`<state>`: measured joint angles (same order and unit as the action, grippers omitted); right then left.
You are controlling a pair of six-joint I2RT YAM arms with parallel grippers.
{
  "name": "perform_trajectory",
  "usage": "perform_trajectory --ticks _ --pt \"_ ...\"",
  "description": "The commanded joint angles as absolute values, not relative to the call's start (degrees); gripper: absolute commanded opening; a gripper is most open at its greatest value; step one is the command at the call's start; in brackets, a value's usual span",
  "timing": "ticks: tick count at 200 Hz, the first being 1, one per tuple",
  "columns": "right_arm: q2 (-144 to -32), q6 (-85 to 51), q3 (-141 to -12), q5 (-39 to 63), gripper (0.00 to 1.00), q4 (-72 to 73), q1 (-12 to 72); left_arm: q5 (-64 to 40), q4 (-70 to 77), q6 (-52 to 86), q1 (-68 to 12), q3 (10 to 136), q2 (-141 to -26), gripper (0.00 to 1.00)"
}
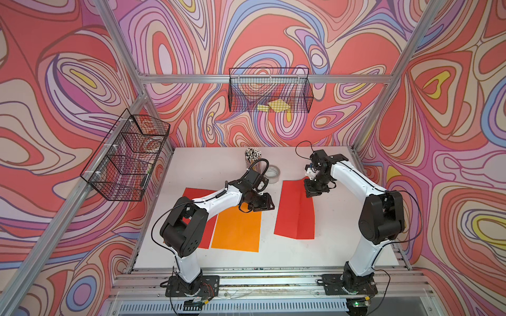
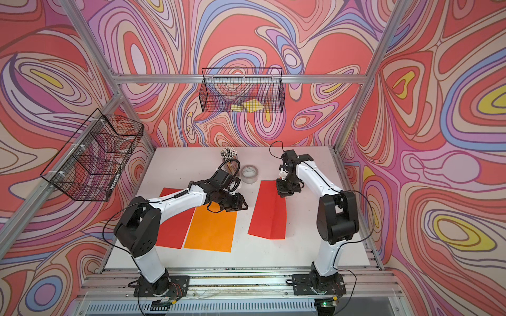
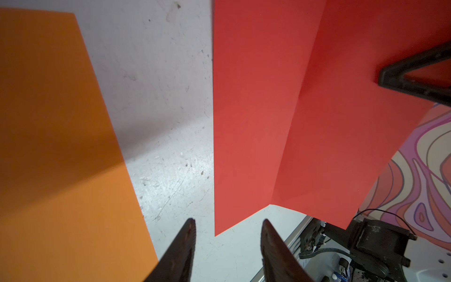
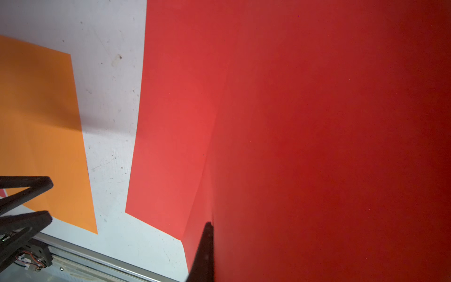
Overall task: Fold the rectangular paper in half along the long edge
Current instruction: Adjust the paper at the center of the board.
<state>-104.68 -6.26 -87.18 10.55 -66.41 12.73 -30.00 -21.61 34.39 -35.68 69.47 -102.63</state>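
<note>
The right hand (image 1: 310, 193) is closed at the far corner of the red paper (image 1: 284, 213), the corner farthest from the orange sheet (image 1: 236, 232). In the right wrist view only one finger (image 4: 207, 244) shows, pressed flat against the sheet. The other is hidden behind the paper, so the pinch is likely rather than plain. It holds there, I judge, to lift the half away from the orange sheet and swing it over the crease (image 1: 299, 216) that runs the long way down the middle. That half already stands up off the desk (image 1: 342, 246), while the half nearer the orange sheet lies flat.

The left hand (image 3: 228, 224) hovers over the orange sheet's far corner on the red paper's side, its jaws partly apart and holding nothing. It looks placed to steady or press the flat half while the raised half comes across.

The red paper lies just beside the orange sheet with a strip of bare desk between them, its long edges running roughly parallel to the orange sheet's. Its long edge on the orange sheet's side sits just ahead of the left hand's fingertips, without touching them.
</note>
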Motion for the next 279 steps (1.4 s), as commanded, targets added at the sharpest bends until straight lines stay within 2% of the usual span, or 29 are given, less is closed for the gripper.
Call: perform_trajectory --ticks 1,53,63,80,88,187,245,279 --pt "-104.9 -6.4 -85.5 8.1 0.00 -65.8 12.9 -32.0 -15.6 36.2 -35.6 68.5 -104.5 0.49" --pt "-107.0 -8.1 -86.5 6.2 0.00 -65.0 13.8 -28.1 -14.7 35.8 -39.2 72.9 -110.5 0.31" --pt "-106.9 -8.3 -86.5 6.7 0.00 -64.6 13.9 -27.0 -17.2 35.6 -40.3 74.5 -112.3 0.24" --pt "-106.6 -8.8 -86.2 7.6 0.00 -63.9 14.0 -26.6 -18.6 35.2 -41.2 76.8 -115.1 0.07" --pt "-106.3 -8.8 -86.0 8.4 0.00 -63.6 14.1 -26.6 -18.8 35.3 -41.5 77.2 -115.9 0.03" --pt "-104.3 -13.9 -83.5 18.2 0.00 -56.0 14.1 -26.2 -17.0 35.7 -42.0 73.0 -116.5 0.00" --pt "-104.8 -14.6 -84.4 14.9 0.00 -57.7 14.1 -26.0 -16.4 35.9 -42.0 70.8 -115.4 0.00" --pt "-106.3 -13.5 -86.6 12.5 0.00 -59.6 14.1 -29.4 -14.0 38.2 -42.5 70.3 -111.8 0.00"
